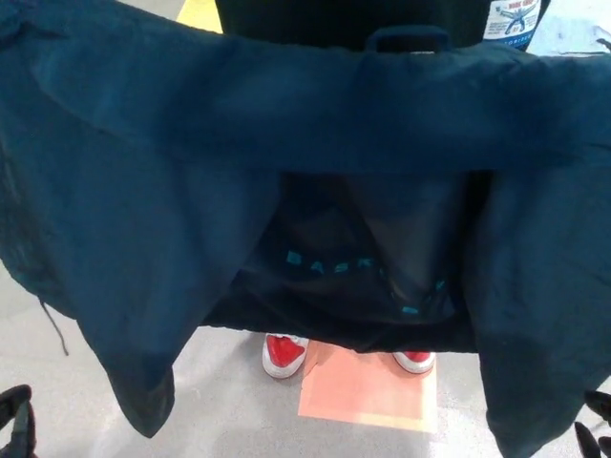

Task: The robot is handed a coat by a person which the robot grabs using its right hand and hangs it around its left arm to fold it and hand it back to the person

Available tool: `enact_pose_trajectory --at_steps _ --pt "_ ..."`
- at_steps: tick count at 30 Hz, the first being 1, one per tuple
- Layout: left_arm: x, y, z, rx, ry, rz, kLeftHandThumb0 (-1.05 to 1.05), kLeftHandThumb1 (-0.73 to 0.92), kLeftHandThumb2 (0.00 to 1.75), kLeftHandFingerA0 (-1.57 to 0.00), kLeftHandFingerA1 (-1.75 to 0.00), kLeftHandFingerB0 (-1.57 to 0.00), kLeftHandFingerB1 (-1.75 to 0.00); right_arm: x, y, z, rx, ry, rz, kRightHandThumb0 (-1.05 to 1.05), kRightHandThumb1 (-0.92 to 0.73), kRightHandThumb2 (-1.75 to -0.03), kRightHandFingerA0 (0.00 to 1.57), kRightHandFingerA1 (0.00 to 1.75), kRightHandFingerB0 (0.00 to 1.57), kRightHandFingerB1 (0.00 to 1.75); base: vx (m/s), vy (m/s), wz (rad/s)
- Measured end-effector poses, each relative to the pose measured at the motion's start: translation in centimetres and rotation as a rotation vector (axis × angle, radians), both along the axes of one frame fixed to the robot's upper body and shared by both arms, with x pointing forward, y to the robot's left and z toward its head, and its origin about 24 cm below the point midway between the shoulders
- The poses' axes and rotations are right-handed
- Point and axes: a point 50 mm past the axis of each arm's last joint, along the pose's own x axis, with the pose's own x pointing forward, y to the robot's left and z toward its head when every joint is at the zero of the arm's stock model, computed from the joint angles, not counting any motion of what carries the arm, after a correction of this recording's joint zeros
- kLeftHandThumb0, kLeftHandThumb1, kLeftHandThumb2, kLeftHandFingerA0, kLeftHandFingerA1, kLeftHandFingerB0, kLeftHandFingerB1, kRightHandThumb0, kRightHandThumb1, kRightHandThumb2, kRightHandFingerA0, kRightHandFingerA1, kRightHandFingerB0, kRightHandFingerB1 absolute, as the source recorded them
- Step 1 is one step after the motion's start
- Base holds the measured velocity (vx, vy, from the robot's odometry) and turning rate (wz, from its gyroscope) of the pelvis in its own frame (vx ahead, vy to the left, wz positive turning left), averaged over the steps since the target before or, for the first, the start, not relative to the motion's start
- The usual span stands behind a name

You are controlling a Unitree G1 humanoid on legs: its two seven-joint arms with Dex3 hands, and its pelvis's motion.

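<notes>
Coat (143, 191): head view, spread wide, loop (406, 38) at top, clear of both hands.
Left hand (14, 420): bottom-left corner; grip cannot be told.
Right hand (597, 426): bottom-right corner; likewise.
Shoes (284, 353): red, below the coat's hem, by an orange floor patch (372, 393).

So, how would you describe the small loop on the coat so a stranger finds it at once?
A large dark blue fabric coat is spread across nearly the whole view. Follow its top edge a little right of the middle: a small dark blue fabric loop arches up there. Nothing else on the coat rises above that edge.
</notes>
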Motion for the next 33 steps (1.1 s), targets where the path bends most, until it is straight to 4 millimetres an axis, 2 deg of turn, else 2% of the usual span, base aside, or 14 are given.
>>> enact_pose_trajectory --at_steps 6,9,12,13,14,18,22,24,25,28,29,31,32,33 --pt "-0.4 0.1 -0.2 -0.030 -0.010 0.001 -0.80 0.82 1.08 -0.05 -0.25 -0.05 -0.27 -0.2 0.0 -0.1 0.009 -0.007 0.007 -0.72 -0.78 -1.04 0.06 0.37 0.06 0.28 0.06 0.000 0.00" --pt "-1.2 0.1 -0.5 -0.032 0.000 -0.002 -0.83 0.80 1.07 -0.05 -0.23 -0.05 -0.25 -0.6 0.1 -0.1 0.035 -0.019 0.032 -0.67 -0.77 -1.07 0.04 0.41 0.03 0.31 0.00 0.000 0.00" --pt "-1.7 0.2 -0.8 -0.037 0.008 0.001 -0.83 0.81 1.09 -0.05 -0.23 -0.04 -0.24 -0.7 0.7 0.6 0.043 -0.070 0.096 -0.68 -0.76 -1.08 0.04 0.41 0.04 0.32 0.10 -0.007 0.02" --pt "-1.7 0.2 -0.8 -0.037 0.007 0.000 -0.82 0.81 1.09 -0.03 -0.22 -0.03 -0.24 -0.6 0.8 0.8 0.043 -0.083 0.108 -0.74 -0.79 -1.06 0.07 0.35 0.06 0.26 0.10 -0.007 0.05" --pt "-1.6 0.2 -0.7 -0.038 0.006 -0.001 -0.82 0.82 1.10 -0.03 -0.23 -0.03 -0.24 -0.5 1.2 1.3 0.044 -0.111 0.133 -0.67 -0.76 -1.08 0.03 0.38 0.03 0.31 0.10 -0.008 0.03" --pt "-1.5 0.1 -0.7 -0.038 0.004 -0.005 -0.81 0.80 1.09 -0.05 -0.26 -0.05 -0.27 -0.6 1.9 2.4 0.044 -0.179 0.184 -0.67 -0.75 -1.06 0.03 0.41 0.04 0.33 0.06 -0.007 0.02" --pt "-1.5 0.1 -0.7 -0.038 0.003 -0.007 -0.76 0.79 1.08 -0.05 -0.31 -0.05 -0.31 -1.9 2.7 3.5 0.051 -0.248 0.225 -0.66 -0.73 -1.03 0.04 0.43 0.03 0.36 0.00 0.000 0.00" --pt "-1.5 0.1 -0.7 -0.039 0.004 -0.007 -0.77 0.81 1.10 -0.05 -0.31 -0.05 -0.29 -2.9 3.2 4.0 0.062 -0.275 0.240 -0.74 -0.73 -1.03 0.12 0.45 0.03 0.39 0.00 0.000 0.00" --pt "-1.5 0.0 -0.7 -0.039 0.003 -0.007 -0.77 0.80 1.10 -0.05 -0.29 -0.05 -0.29 -3.2 3.3 4.2 0.066 -0.284 0.245 -0.33 -0.63 -1.15 0.01 0.48 0.00 0.47 0.00 0.000 0.00" --pt "-1.4 0.0 -0.7 -0.040 0.003 -0.008 -0.77 0.80 1.10 -0.05 -0.30 -0.05 -0.29 -4.6 4.2 5.1 0.084 -0.332 0.267 -0.33 -0.63 -1.15 0.01 0.47 0.00 0.47 0.00 0.000 0.00" --pt "-1.4 0.0 -0.7 -0.040 0.003 -0.008 -0.76 0.80 1.09 -0.05 -0.32 -0.05 -0.32 -4.9 4.5 5.3 0.088 -0.345 0.272 -0.64 -0.91 -0.67 0.24 0.37 0.19 0.32 0.00 0.000 0.00" --pt "-1.4 0.0 -0.7 -0.041 0.003 -0.008 -0.76 0.80 1.09 -0.05 -0.32 -0.05 -0.32 -5.7 5.2 6.2 0.104 -0.391 0.286 -0.64 -0.91 -0.67 0.24 0.37 0.19 0.32 0.00 0.000 0.00" --pt "-1.4 0.0 -0.7 -0.041 0.003 -0.008 -0.76 0.79 1.08 -0.06 -0.32 -0.05 -0.32 -5.8 5.3 6.4 0.107 -0.401 0.289 -0.35 -0.60 -1.15 0.01 0.48 0.00 0.47 0.00 0.000 0.00" --pt "-1.4 0.0 -0.7 -0.041 0.002 -0.009 -0.76 0.80 1.09 -0.06 -0.31 -0.05 -0.30 -6.2 5.8 7.2 0.117 -0.438 0.299 -0.34 -0.61 -1.15 0.01 0.48 0.01 0.48 0.00 0.000 0.00"
